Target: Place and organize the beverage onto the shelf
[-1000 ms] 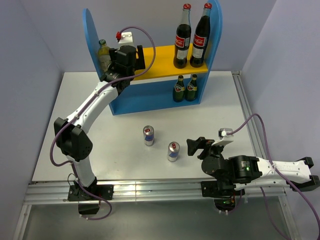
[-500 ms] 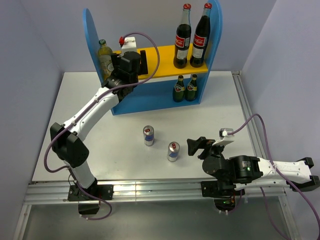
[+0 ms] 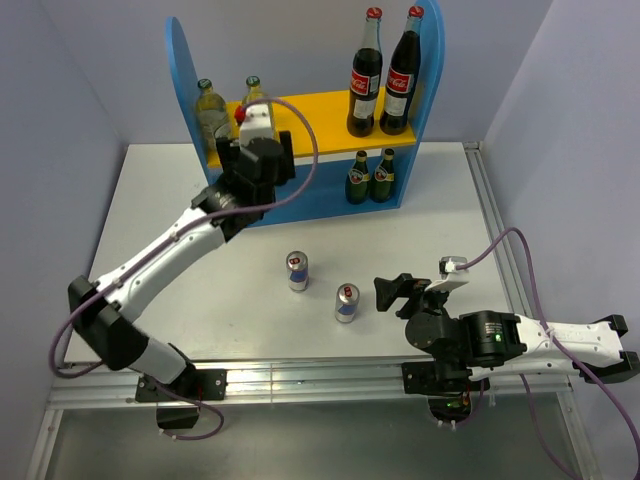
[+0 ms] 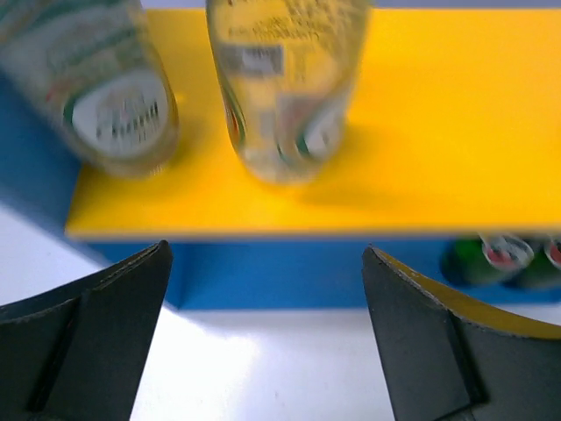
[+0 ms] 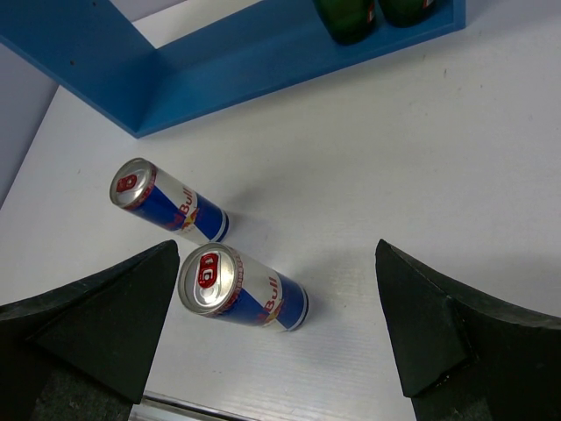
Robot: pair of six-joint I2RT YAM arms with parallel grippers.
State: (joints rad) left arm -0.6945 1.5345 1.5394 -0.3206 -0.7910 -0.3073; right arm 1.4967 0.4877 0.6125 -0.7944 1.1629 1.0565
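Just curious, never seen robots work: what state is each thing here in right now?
Cola bottles: upright, capped, on upper board.
Clear bottles: upright, upper board, left.
Green bottles: upright, lower level.
Cans: standing on table, unshelved.
Left gripper: open, empty.
Right gripper: open, empty.

Bright and even throughout, lit from overhead. In the top view, sharp except for the motion-blurred left arm, with a pale glare band along the near edge of the surface (image 3: 250, 342) and only faint shadows. In the left wrist view, heavily blurred on the two clear bottles (image 4: 282, 88) — labels smeared, unreadable — with a soft shadow thrown rightward across the yellow board (image 4: 456, 114). In the right wrist view, crisp on both cans (image 5: 243, 289), with short soft shadows just beside them.
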